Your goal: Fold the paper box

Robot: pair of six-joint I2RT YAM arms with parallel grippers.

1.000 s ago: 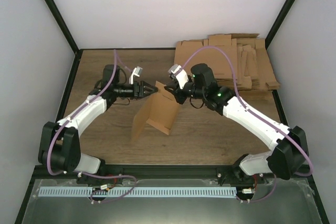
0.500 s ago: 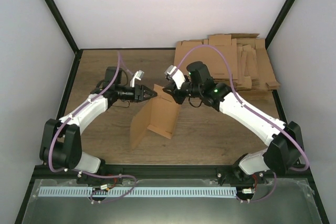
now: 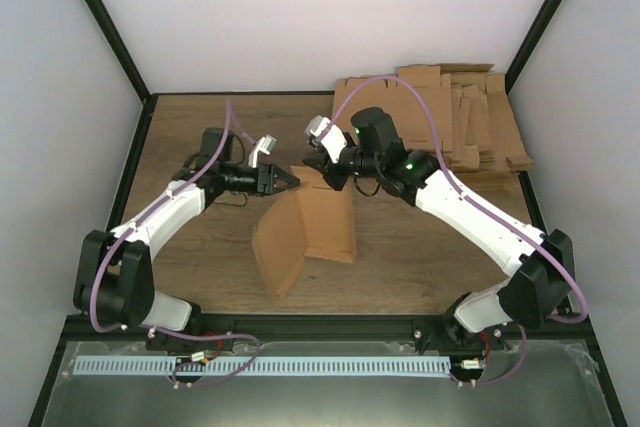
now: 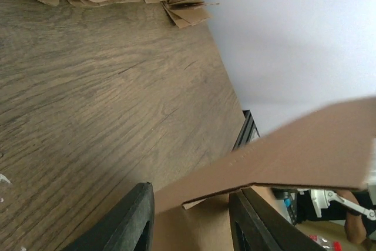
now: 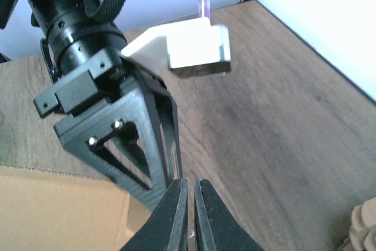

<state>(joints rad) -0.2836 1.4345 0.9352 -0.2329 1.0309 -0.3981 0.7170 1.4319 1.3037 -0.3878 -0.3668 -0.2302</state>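
The paper box (image 3: 325,227), a thin sheet of plain brown matt cardboard with straight cut edges, is stood on edge near the middle of the wood-grain table (image 3: 190,127), between the two arms. It is bent along an upright crease into a shallow V. One panel is faced toward the near right, and the other is angled out toward the near left, where its lower corner is set closest to the near edge. Its long axis is carried roughly far to near along the table, and its upper far corner is pointed up at the right gripper (image 3: 322,169). That claw is closed to a hairline slit and is held empty just above the box's top far edge. The left gripper (image 3: 292,179) is held just left of that corner. Its black fingers (image 4: 138,216) are stood part-way apart with a cardboard edge in the gap, and whether that edge is pressed cannot be told. A loose pile of flat cardboard blanks (image 3: 450,112) is spread at the far right. Compared with a second ago, the box has been swung so that its left panel is reached nearer, the right claw has been shifted left, and the left jaws have been narrowed.
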